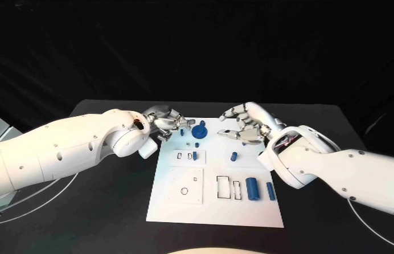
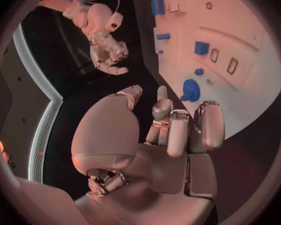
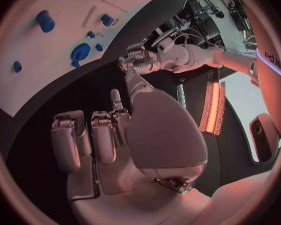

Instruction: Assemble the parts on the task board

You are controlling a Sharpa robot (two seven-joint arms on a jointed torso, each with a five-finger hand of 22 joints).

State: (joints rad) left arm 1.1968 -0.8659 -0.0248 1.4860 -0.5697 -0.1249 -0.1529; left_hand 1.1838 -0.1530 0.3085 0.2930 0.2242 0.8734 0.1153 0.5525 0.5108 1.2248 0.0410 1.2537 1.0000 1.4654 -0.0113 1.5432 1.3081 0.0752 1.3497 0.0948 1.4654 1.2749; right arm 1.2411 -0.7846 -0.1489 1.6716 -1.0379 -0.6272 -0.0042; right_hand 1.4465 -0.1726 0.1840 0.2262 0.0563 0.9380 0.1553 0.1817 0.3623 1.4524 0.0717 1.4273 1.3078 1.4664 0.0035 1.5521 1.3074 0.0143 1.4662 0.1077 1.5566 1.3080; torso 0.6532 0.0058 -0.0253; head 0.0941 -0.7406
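Observation:
The white task board (image 1: 215, 208) lies in the middle of the black table. On its far end stands a round blue part (image 1: 198, 132), with a small blue part (image 1: 233, 156) nearer the middle and two blue cylinders (image 1: 252, 188) near the right edge. My left hand (image 1: 168, 120) hovers at the board's far left corner, fingers loosely bent and apart, nothing in them. My right hand (image 1: 245, 126) hovers at the far right corner, likewise empty. The left wrist view shows my left hand (image 2: 172, 130) beside the round part (image 2: 190, 90). In the right wrist view my right hand (image 3: 115, 135) is empty.
Outlined slots (image 1: 223, 187) and small holes (image 1: 184, 191) mark the board's near half. A white cable (image 1: 41, 200) curves over the table at the left. Bare black table (image 1: 328, 123) surrounds the board on both sides.

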